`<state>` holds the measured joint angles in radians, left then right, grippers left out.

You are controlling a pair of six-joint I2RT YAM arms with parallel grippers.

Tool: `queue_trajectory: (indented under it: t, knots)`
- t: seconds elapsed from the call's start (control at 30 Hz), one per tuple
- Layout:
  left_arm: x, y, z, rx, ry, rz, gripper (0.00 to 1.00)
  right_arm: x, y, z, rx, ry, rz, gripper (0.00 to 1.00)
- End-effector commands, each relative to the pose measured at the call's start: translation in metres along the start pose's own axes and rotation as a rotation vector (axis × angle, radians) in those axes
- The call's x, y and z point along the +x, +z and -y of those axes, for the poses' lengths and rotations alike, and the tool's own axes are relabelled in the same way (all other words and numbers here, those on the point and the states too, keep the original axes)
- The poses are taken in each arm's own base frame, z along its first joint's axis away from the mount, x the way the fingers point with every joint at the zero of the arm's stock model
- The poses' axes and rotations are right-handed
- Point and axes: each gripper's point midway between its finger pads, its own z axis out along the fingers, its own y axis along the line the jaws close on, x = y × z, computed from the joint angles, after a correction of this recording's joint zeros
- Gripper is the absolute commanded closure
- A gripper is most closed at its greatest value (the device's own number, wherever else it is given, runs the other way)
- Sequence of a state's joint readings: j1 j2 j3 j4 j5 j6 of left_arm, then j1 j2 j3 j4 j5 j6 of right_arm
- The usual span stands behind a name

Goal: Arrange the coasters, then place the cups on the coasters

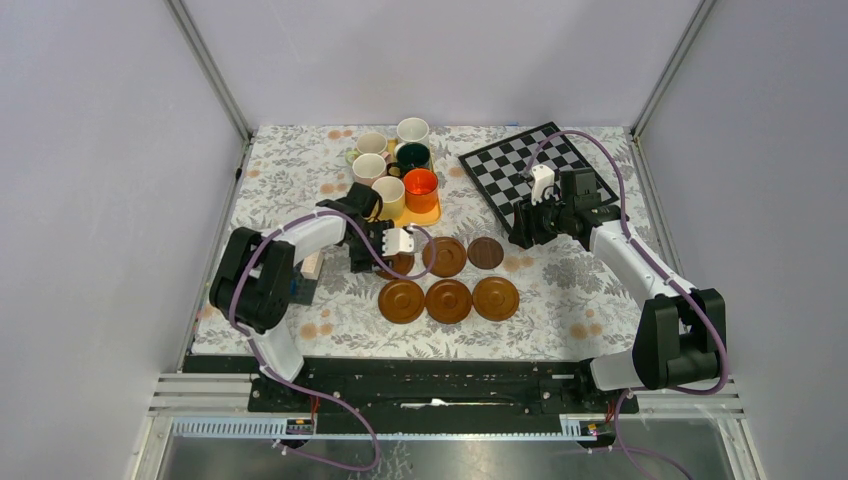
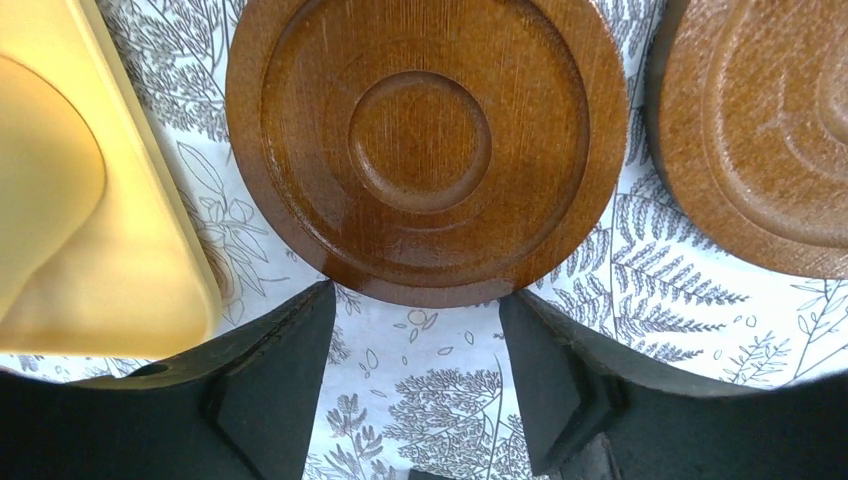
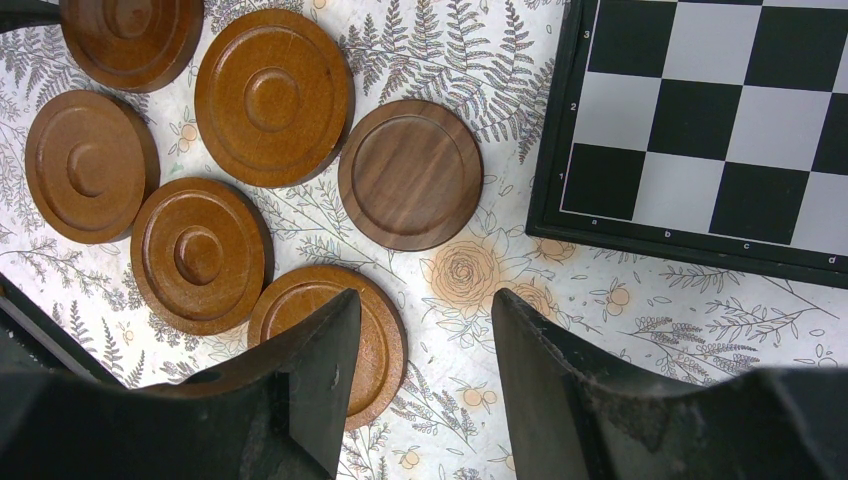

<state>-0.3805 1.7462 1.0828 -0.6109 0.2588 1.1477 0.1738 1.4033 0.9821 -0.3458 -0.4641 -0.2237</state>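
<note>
Six coasters lie on the floral cloth. Three form a front row [image 1: 448,300], and behind them lie a reddish one [image 1: 444,256] and the darker, smaller one [image 1: 486,252]. The sixth coaster [image 2: 425,140] sits just beyond the tips of my left gripper [image 2: 415,300], which is open with only cloth between its fingers [image 2: 290,370]. From above, the left gripper [image 1: 393,260] covers part of that coaster. The cups, among them orange [image 1: 421,184] and dark green [image 1: 412,155], stand clustered on the yellow tray [image 1: 432,213]. My right gripper [image 3: 425,300] hangs open and empty.
A black-and-white chessboard [image 1: 520,165] lies at the back right, with the right gripper [image 1: 522,232] at its near-left corner. The tray's corner [image 2: 100,250] is close to the left finger. A small block [image 1: 312,265] lies by the left arm. Walls enclose the table.
</note>
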Motion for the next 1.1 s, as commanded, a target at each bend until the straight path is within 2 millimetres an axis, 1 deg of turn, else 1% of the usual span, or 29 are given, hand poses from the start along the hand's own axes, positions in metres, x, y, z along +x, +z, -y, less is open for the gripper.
queue_trajectory:
  t: [0.0, 0.1, 0.23, 0.47, 0.8, 0.97, 1.07]
  knots:
    - [-0.024, 0.0, -0.014, -0.02, 0.066, 0.062, 0.35, -0.009, -0.004, 0.001, 0.004, -0.025, 0.037, 0.42]
    - [-0.028, 0.002, -0.015, -0.016, 0.07, 0.065, 0.38, -0.009, -0.004, 0.001, 0.005, -0.026, 0.038, 0.42]
    - [-0.032, 0.005, -0.015, -0.011, 0.079, 0.065, 0.45, -0.008, -0.004, 0.002, 0.007, -0.026, 0.036, 0.42]
    - [-0.038, 0.007, -0.013, -0.004, 0.097, 0.069, 0.49, -0.008, -0.003, 0.003, 0.007, -0.027, 0.033, 0.42]
    - [-0.043, 0.009, -0.013, -0.004, 0.105, 0.074, 0.5, -0.007, -0.003, 0.003, 0.008, -0.027, 0.032, 0.42]
    - [-0.044, 0.007, -0.014, -0.011, 0.103, 0.078, 0.5, -0.007, -0.003, 0.003, 0.006, -0.027, 0.032, 0.42]
    - [-0.045, -0.003, -0.024, -0.056, 0.057, 0.061, 0.44, -0.008, -0.004, 0.003, 0.008, -0.029, 0.036, 0.42]
